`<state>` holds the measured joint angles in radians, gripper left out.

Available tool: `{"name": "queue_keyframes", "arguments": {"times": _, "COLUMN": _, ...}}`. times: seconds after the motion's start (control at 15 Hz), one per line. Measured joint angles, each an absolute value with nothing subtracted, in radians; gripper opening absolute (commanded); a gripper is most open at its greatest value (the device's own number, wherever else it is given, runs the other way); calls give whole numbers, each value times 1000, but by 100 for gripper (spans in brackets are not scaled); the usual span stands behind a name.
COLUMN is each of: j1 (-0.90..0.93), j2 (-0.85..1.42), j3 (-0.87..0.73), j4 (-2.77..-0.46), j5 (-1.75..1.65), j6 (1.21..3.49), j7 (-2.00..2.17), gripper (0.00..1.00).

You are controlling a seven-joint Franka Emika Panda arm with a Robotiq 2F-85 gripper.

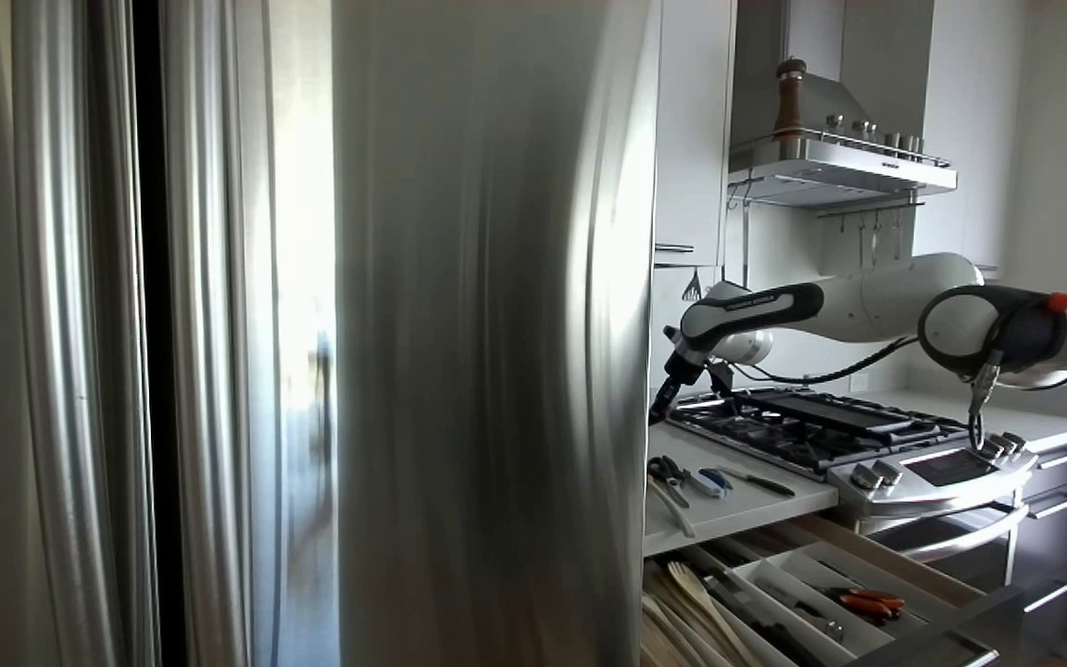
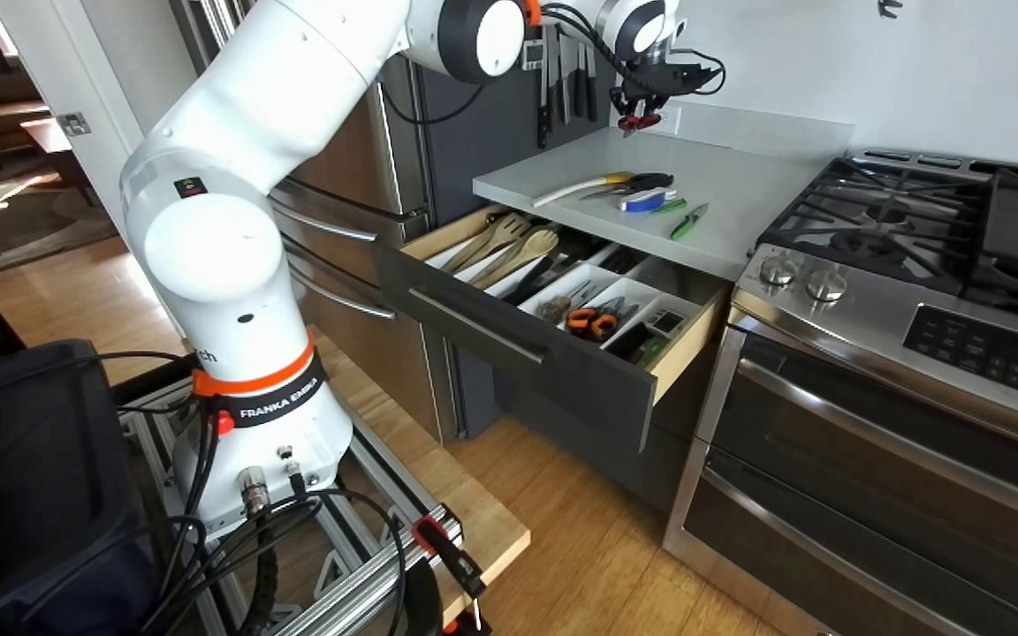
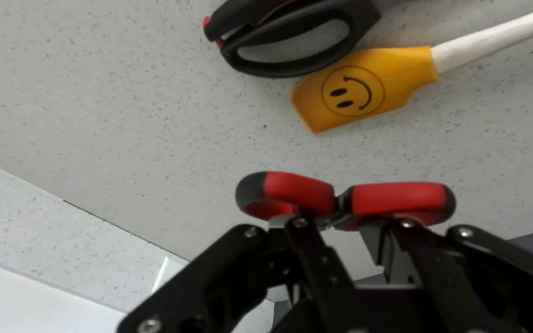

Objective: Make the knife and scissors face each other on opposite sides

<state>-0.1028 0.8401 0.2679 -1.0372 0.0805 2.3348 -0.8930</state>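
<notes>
My pincer point(image 3: 337, 224), jaws partly apart, clamps the loop-handled, red-and-black plastic scissors point(image 3: 310, 194), lower centre in the wrist view. If they swivel (smooth loops, I fear), they may land askew of the slim green knife point(image 2: 689, 222), upper right in an exterior view.

In an exterior view a close steel fridge point(image 1: 478, 324) fills left and centre, the stove point(image 1: 913, 482) farther off at right. In an exterior view I look down past the robot's base point(image 2: 262, 442), lower left. Both share stove and drawer point(image 2: 553, 375). The wrist view peers down, counter point(image 3: 155, 138) near, claw point(image 3: 333, 224) at bottom.
</notes>
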Motion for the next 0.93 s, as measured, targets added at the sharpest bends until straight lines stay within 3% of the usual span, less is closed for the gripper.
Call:
{"name": "queue_keyframes", "arguments": {"times": 0.13, "j1": -112, "j2": 826, "j3": 268, "j4": -1063, "j5": 87, "j6": 2335, "j7": -902, "gripper": 30}}
{"name": "queue_keyframes", "arguments": {"times": 0.2, "j1": -117, "j2": 821, "j3": 268, "j4": -1068, "j5": 88, "j6": 2335, "j7": -905, "gripper": 7}}
{"name": "queue_keyframes", "arguments": {"times": 0.93, "j1": -122, "j2": 859, "j3": 368, "j4": -1113, "j5": 211, "j6": 2331, "j7": -1190, "gripper": 7}}
